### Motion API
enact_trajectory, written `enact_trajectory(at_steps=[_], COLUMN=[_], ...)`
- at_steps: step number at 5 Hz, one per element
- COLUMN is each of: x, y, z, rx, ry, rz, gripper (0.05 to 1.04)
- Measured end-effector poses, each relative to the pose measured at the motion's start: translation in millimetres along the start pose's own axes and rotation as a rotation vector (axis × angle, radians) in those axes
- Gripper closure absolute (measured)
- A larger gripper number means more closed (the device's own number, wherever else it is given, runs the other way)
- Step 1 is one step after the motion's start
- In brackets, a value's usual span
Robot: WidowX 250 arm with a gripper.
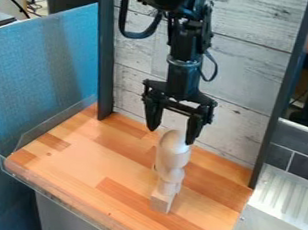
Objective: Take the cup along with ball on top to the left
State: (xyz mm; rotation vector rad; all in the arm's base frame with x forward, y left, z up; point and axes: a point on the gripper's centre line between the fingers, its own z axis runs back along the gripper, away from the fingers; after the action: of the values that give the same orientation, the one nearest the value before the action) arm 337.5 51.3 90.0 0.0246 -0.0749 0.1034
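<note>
The black gripper (172,133) hangs above the middle of the wooden surface, its two fingers spread apart and pointing down. At the level of the fingertips is the rounded top of a tall, pale wooden stack (173,158), which stands upright right of centre. The stack has a smooth, ball-like top, rounded narrower parts below it and a squared block at its foot. Which part is the cup and which the ball, I cannot tell. The right fingertip overlaps the edge of the rounded top in view; whether they touch is unclear.
The wooden tabletop (79,166) has a clear raised rim along its left and front edges. A blue partition (45,78) stands at the left, a dark post on either side, and grey boards (248,59) behind. A white ribbed surface (287,197) lies at the right.
</note>
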Motion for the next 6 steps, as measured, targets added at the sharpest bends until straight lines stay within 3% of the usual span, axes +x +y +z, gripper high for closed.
enact_trajectory(at_steps=[6], x=[5.6], y=[4.9], z=[-17.5], rx=[0.045], ry=[-0.012], rz=[0.013], gripper=[0.083])
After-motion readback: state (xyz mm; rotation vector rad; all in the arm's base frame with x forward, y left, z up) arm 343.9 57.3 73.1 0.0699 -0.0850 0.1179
